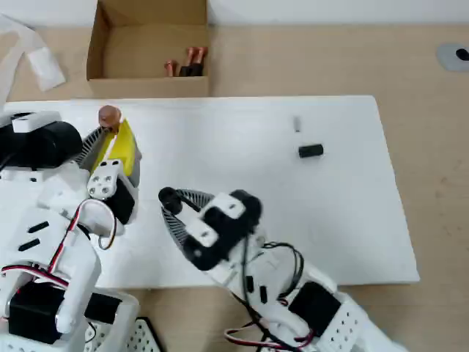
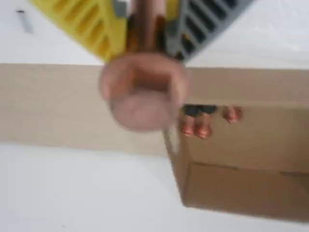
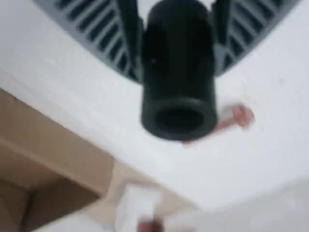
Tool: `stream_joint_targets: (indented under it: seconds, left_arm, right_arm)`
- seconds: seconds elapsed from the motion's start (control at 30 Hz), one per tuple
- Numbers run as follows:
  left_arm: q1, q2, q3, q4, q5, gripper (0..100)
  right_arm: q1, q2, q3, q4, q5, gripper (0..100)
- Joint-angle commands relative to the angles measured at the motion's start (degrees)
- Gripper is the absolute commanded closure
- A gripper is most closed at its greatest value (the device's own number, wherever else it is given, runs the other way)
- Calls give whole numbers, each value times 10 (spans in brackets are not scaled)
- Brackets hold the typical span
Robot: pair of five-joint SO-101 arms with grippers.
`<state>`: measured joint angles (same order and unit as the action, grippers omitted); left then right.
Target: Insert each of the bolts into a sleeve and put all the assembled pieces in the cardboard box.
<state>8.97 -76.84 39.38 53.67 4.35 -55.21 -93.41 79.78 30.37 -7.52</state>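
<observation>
Assembled pieces (image 1: 187,64) in cardboard box (image 1: 95,45). Your left gripper (image 1: 111,129) clamped on bolt (image 2: 143,92), right gripper (image 1: 173,202) on sleeve (image 3: 178,72); insertion pending. Spare sleeve (image 1: 311,151) right of centre, untouched.

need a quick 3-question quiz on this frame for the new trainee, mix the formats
1. Multiple choice: the left gripper holds A) a screwdriver, B) a copper bolt, C) nothing.
2. True or false: the cardboard box already holds assembled pieces.
3. Fill in: the right gripper is shut on a black ____.

Key: 1 B. 2 true. 3 sleeve.
</observation>
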Motion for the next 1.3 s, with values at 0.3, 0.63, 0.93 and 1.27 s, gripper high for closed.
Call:
stream_joint_targets:
  seconds: [0.3, 0.63, 0.93, 1.27]
  left_arm:
    - [99, -2, -95, 105, 42, 994]
    - [114, -4, -117, 132, 45, 994]
    - [151, 0, -113, 128, 34, 994]
    - [151, -1, -92, 128, -19, 994]
  right_arm:
    - [-7, -45, 19, -19, -32, 989]
    - [-7, -42, 22, -18, -32, 989]
    - [-7, -42, 22, -18, -32, 989]
    - [-7, -42, 22, -18, -32, 989]
